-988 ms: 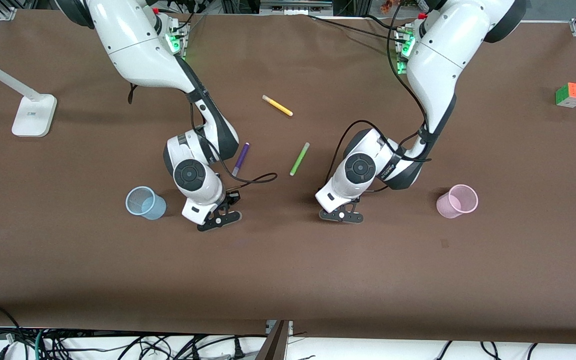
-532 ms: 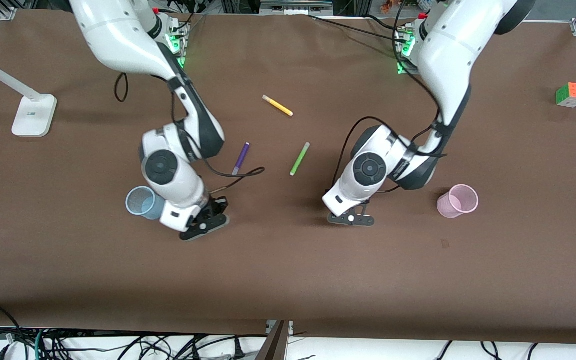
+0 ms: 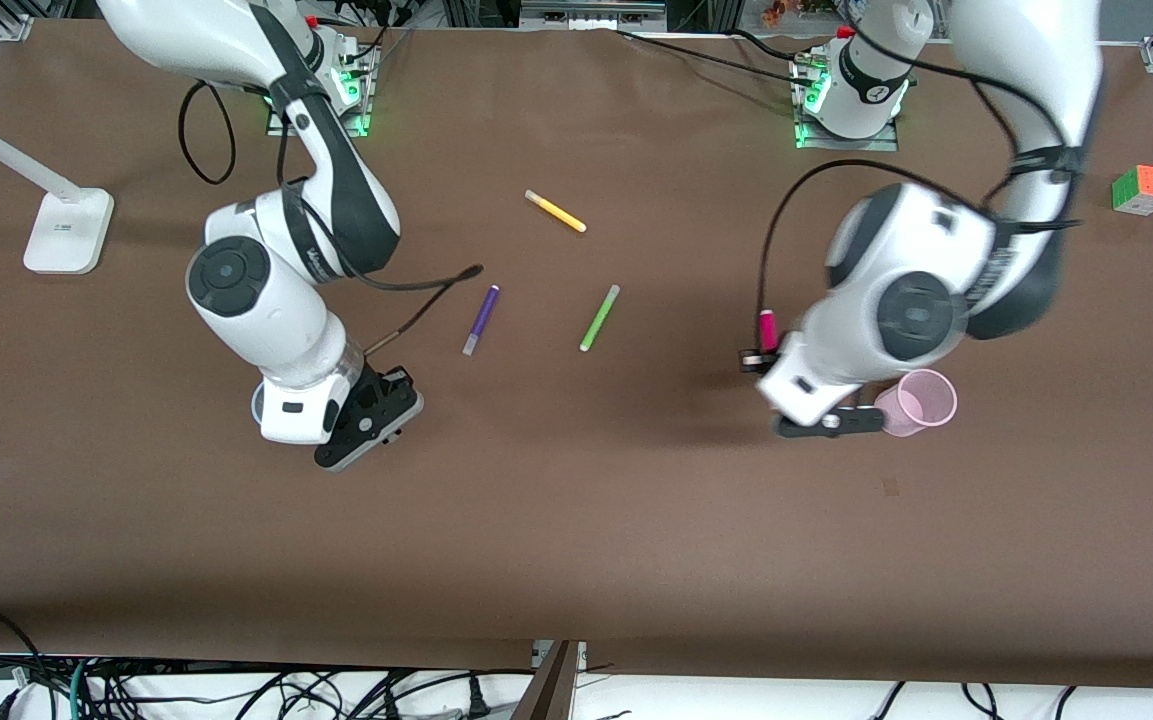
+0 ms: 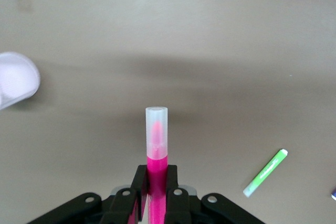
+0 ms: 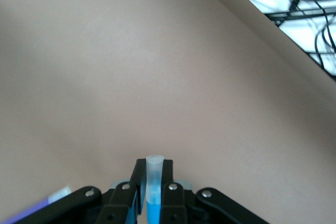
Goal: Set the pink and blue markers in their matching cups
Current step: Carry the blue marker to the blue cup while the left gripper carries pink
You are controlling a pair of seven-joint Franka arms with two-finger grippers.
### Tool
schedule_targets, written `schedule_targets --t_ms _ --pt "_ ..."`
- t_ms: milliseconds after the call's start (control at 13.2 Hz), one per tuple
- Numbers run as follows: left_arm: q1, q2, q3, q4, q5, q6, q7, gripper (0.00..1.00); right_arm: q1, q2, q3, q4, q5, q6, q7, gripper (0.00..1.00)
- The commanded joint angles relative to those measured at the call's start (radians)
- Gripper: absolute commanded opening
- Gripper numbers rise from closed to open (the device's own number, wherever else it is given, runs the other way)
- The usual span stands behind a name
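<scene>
Front view: the left gripper (image 3: 774,372) hangs over the table (image 3: 576,520) at about nine o'clock from the pink cup (image 3: 916,402), just beside it. The pink marker (image 3: 767,329) sticks out of it toward twelve o'clock. The right gripper (image 3: 368,420) hangs high at about three o'clock from the blue cup (image 3: 258,404), which shows only as a sliver of rim under the arm's wrist. A purple marker (image 3: 481,320), a green marker (image 3: 599,317) and a yellow marker (image 3: 555,211) lie between the two arms.

Left wrist view: the left gripper (image 4: 153,187) is clamped tight on the pink marker (image 4: 156,148), whose clear cap points away from the fingers (image 4: 139,184).

Right wrist view: the right gripper (image 5: 153,187) is closed on the blue marker (image 5: 154,187), pale cap outward.
</scene>
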Motion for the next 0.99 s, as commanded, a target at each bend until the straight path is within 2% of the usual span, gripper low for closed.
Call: schedule_targets --t_ms 0,228,456,760,912 --pt "0.144 -0.002 -0.015 -0.011 -0.133 -0.042 0.09 0.0 -0.037 -0.048 0.001 -0.035 0.081 -0.055 -0.231 0.08" --pt "0.314 0.048 -0.013 -0.022 -0.347 -0.073 0.158 0.0 -0.108 -0.055 0.001 -0.038 0.209 -0.107 -0.504 0.08" --pt "0.42 0.085 -0.013 -0.029 -0.456 -0.079 0.158 0.0 -0.181 -0.053 -0.001 -0.067 0.367 -0.124 -0.783 0.08" --pt "0.542 0.179 -0.013 -0.031 -0.554 -0.168 0.177 0.0 -0.263 -0.048 -0.002 -0.113 0.515 -0.163 -1.029 0.08" --pt "0.58 0.191 -0.013 -0.052 -0.573 -0.226 0.177 0.0 -0.31 -0.042 -0.002 -0.141 0.613 -0.196 -1.144 0.08"
